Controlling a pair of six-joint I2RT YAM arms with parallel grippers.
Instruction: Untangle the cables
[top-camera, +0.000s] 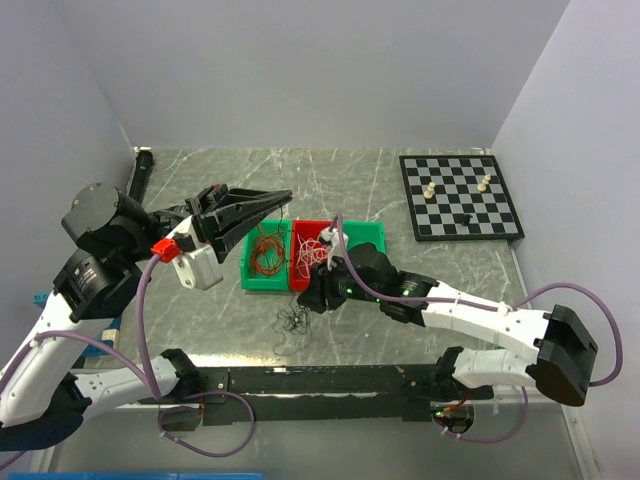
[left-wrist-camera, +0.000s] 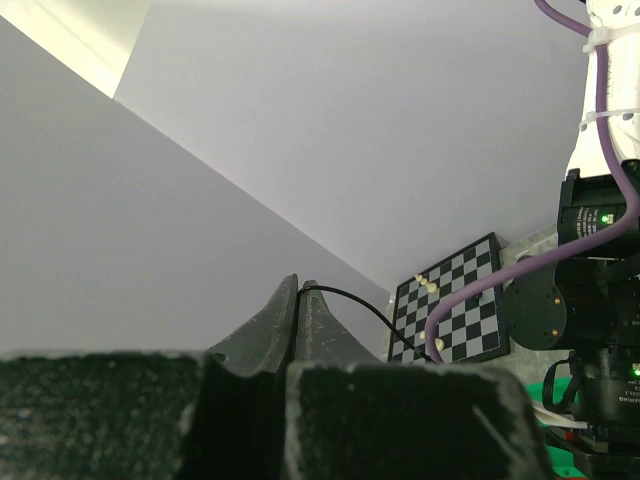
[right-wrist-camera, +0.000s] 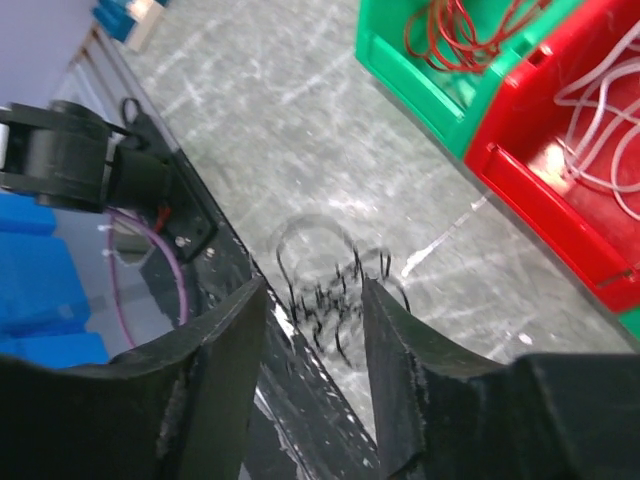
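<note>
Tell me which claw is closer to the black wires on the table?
Right. The right claw hangs open just above the black wires. The left claw, shut on a thin black strand, is raised farther off by the green bin.

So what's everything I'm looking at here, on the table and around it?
table: one, grey marble, under everything
green bins: two, flanking the red one, mid-table
red bin: one, between them
red-brown cables: one bundle, in the left green bin
white cables: one bundle, in the red bin
black cables: one small tangle, on the table in front of the bins
chessboard: one, black-and-white, far right
chess pieces: a few, pale plus one dark, on the board
left gripper: black, raised, shut on a black strand
right gripper: black, open above the black tangle
</note>
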